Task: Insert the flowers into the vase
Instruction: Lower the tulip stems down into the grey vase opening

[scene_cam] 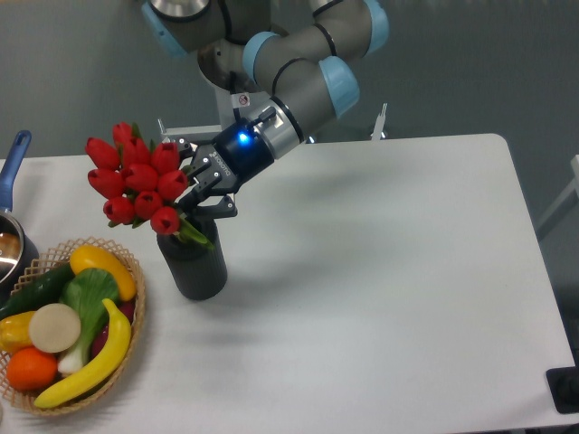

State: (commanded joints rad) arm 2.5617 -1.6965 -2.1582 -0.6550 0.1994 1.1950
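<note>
Wicker basket [136,298] of produce; blue-handled pot [13,181] at left edge.

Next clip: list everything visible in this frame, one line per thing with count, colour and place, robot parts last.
Bunch of red tulips with green stems: one, stems entering the vase mouth, heads leaning left.
Dark ribbed cylindrical vase: one, left of table centre.
Wicker basket of fruit and vegetables: one, front left.
Blue-handled metal pot: one, left edge, partly cut off.
White table: one.
Robot arm, grey with blue joints: one, top centre.
Hand: black, closed on the stems.
</note>
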